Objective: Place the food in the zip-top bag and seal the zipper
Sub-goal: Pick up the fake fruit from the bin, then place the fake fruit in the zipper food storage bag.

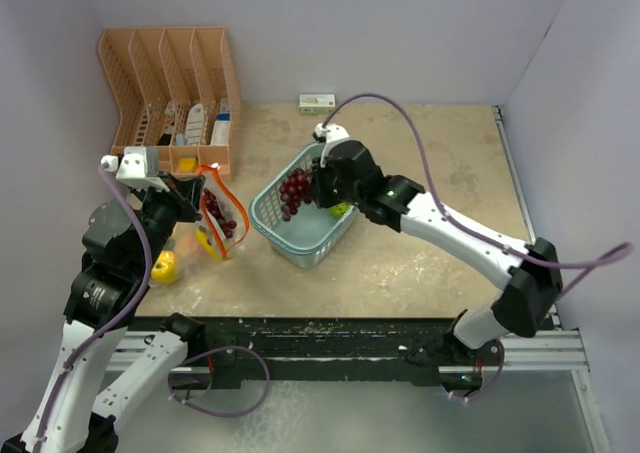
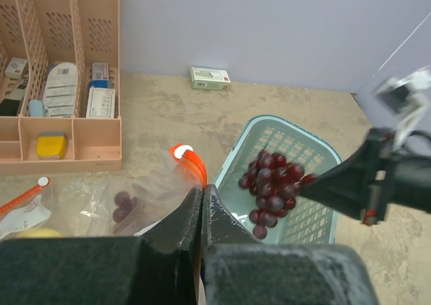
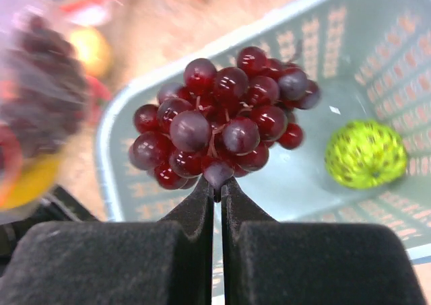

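Near the worktop's (image 1: 420, 153) left edge, a yellow fruit (image 1: 165, 266) in a separate clear zip-top bag lies beside the left gripper (image 1: 193, 197), which is clenched on the orange-red zipper (image 1: 232, 198) of the clear zip-top bag (image 1: 222, 213), holding it up with dark grapes (image 2: 122, 205) and a second yellow fruit (image 1: 207, 241) inside. Just right of it, around the worktop's middle, the right gripper (image 3: 217, 187) is pinched shut on a dark red grape bunch (image 3: 222, 126) held above a light blue basket (image 1: 300, 245) containing a yellow-green fruit (image 3: 367, 153). A peach-coloured organizer (image 1: 170, 83) fills the far left corner, and a small white-green box (image 1: 317, 102) sits at the far edge.
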Tool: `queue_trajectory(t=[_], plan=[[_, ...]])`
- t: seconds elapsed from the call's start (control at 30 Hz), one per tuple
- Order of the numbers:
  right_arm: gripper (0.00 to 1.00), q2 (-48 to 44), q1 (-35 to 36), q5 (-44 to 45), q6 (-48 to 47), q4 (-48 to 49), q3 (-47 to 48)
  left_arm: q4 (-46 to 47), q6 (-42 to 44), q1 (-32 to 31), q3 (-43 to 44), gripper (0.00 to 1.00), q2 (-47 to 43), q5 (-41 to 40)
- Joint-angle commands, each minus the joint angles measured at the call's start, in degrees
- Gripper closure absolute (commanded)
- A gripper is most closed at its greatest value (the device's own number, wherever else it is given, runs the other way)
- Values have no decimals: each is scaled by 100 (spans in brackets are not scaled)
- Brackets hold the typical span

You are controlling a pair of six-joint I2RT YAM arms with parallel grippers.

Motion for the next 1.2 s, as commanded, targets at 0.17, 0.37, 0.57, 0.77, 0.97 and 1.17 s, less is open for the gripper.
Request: queue_trajectory(t=[0.17, 0.37, 0.57, 0.77, 0.97, 1.17], plan=[[100, -1305, -26, -855, -403, 1721, 54, 556, -168, -21, -37, 100, 273, 317], [100, -1447, -18, -1869, -182, 2486, 150, 736, -277, -23, -172, 100, 372, 413], [100, -1167, 47, -2574, 443, 3418, -89, 1093, -446, -20, -275, 100, 505, 636], [100, -767, 366, -2799, 797, 3979, -122, 1316, -618, -26, -368, 100, 592, 804], [100, -416, 512, -3116, 1298, 4770, -427, 1303, -700, -22, -236, 100, 449, 914], [100, 64, 866, -3126, 1459, 5067, -599, 1188, -722, -25, -21, 100, 306, 948]])
